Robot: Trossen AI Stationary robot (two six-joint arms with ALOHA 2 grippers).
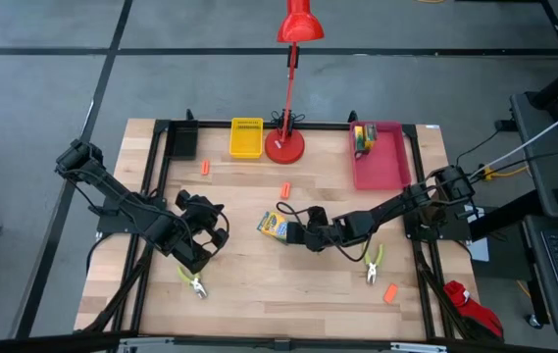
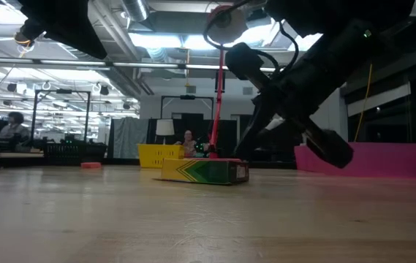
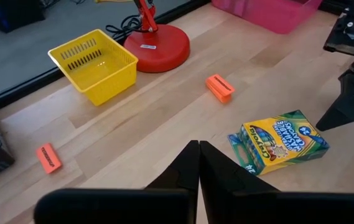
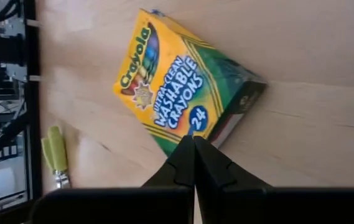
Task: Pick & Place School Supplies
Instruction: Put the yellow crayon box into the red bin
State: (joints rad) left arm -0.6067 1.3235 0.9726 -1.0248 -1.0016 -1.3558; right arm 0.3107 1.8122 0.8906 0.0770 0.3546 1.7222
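Mid-frame in the high view, a crayon box (image 1: 274,225) lies flat on the table (image 1: 288,294). The right gripper (image 1: 289,233), fingers pressed together and empty, seems to touch its edge. The left gripper (image 1: 207,240), also closed and empty, hovers lower left near pliers (image 1: 193,281).

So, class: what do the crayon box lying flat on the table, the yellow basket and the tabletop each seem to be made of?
The yellow-and-green crayon box looks like printed cardboard: folded edges, glossy lettering. The yellow slotted basket seems moulded plastic: uniform colour, thin slotted walls. The pale tabletop appears to be wood with a smooth finish: visible grain and plank seams, though it could be laminate.
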